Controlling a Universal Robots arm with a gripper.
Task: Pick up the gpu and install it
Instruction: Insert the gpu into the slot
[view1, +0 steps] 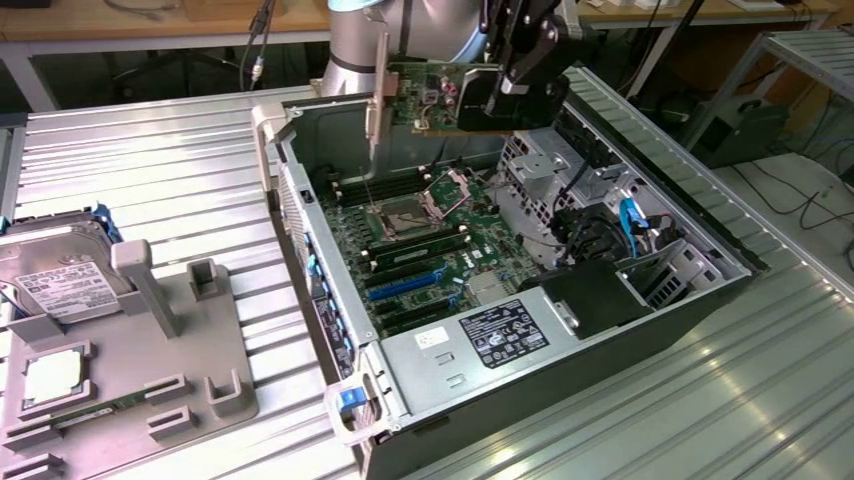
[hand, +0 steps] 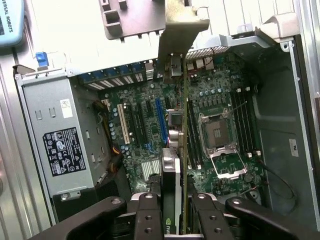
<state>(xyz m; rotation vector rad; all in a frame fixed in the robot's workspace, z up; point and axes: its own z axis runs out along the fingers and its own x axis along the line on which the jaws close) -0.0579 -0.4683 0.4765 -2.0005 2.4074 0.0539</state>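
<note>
Ribbed silvery metal table (view1: 160, 170), dull sheen. Open grey computer case (view1: 300, 200): bare matt sheet metal. Flat green gpu (view1: 430, 97): circuit board, shiny metal end bracket.

My arm (view1: 358, 45) stands at the far side in the exterior view, its grey cylindrical link upright. The wrist reaches out from it toward the exterior view's right. My gripper (view1: 514, 100) hangs black below the wrist and points downward. My two fingers (hand: 147, 220) are drawn partway together, one against each flat face of the gpu (view1: 434, 95). I hold it on edge between them, up in the air. I grip it at the end toward the exterior view's right. In the wrist view, my black finger links splay outward on either side of the clamped pads.
</note>
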